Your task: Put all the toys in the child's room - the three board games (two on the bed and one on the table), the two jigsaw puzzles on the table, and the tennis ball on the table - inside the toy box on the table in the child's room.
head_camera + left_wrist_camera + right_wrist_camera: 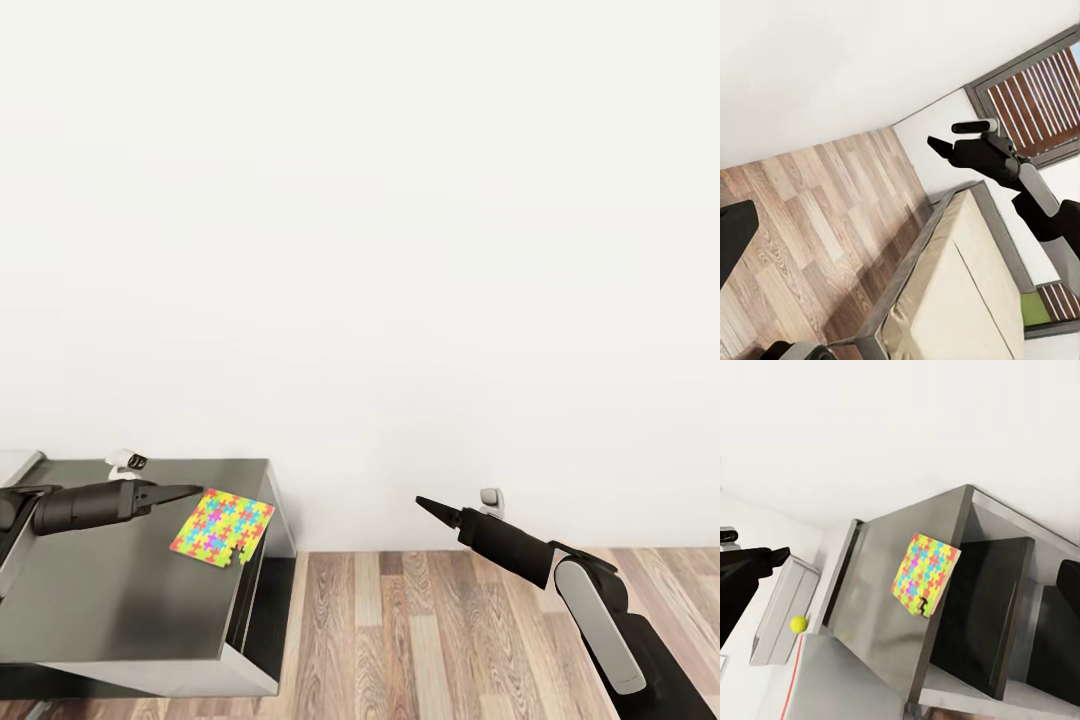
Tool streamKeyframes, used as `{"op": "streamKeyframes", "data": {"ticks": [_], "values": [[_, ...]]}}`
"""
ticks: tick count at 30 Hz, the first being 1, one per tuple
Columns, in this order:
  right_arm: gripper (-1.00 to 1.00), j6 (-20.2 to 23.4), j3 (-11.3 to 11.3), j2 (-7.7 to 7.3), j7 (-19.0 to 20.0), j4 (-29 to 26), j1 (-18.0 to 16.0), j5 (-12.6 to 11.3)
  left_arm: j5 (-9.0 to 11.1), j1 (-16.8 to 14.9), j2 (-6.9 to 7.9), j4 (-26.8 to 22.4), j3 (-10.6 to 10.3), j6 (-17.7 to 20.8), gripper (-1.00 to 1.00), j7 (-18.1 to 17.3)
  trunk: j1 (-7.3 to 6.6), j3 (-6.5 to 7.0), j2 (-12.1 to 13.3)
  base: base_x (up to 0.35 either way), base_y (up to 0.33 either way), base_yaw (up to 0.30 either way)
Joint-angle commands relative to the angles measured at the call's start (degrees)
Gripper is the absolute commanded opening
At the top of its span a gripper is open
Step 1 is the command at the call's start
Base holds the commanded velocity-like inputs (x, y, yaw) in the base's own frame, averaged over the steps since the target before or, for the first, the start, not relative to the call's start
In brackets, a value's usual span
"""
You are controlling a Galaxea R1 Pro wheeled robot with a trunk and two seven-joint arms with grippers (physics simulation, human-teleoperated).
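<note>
The left pincer (195, 490) hovers open over the grey surface (110, 610), tip just beside the jigsaw puzzle (222, 526) lying flat at the surface's far right corner. The right pincer (424, 503) hangs open over wooden floor (420, 640), well apart. A tennis ball (799, 623) sits beyond the puzzle.

A dark grey table (110, 600) stands against the white wall on a wood-plank floor (440, 640); near its far right corner lies a multicoloured jigsaw puzzle (222, 526), flat on the top and sticking out a little over the right edge. In the right wrist view the same table shows open compartments beneath its top; a yellow-green tennis ball (799, 623) rests near a pale grey toy box (784, 607). A beige bed (960, 300) stands on the plank floor in the left wrist view.
</note>
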Motion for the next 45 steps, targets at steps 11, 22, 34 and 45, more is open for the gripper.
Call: {"op": "streamKeyframes", "data": {"ticks": [11, 22, 34, 45], "values": [[1.0, 0.31, -0.05, -0.01, -0.05, -0.02, -0.05, -0.29, 0.06, -0.04, -0.06, -0.01, -0.02, 0.7, 1.0, -0.21, 1.13, 0.05, -2.11, 0.0, 0.0, 0.0], [1.0, 0.31, -0.06, 0.03, -0.05, -0.02, -0.05, -0.29, 0.06, -0.04, -0.23, -0.01, -0.04, 0.64, 1.0, -0.21, 3.55, -0.87, -6.52, 0.0, 0.0, 0.0], [1.0, 0.31, 0.13, 0.12, -0.05, 0.2, -0.05, -0.29, 0.02, -0.04, -0.2, -0.01, -0.04, 0.64, 1.0, -0.21, 5.09, -1.32, -9.33, 0.0, 0.0, 0.015], [1.0, 0.39, 0.16, 0.22, -0.14, 0.6, -0.05, -0.29, -0.02, -0.04, -0.21, -0.01, -0.04, 0.7, 1.0, -0.21, 5.75, -1.82, -10.53, 0.0, 0.0, 0.002]]}}
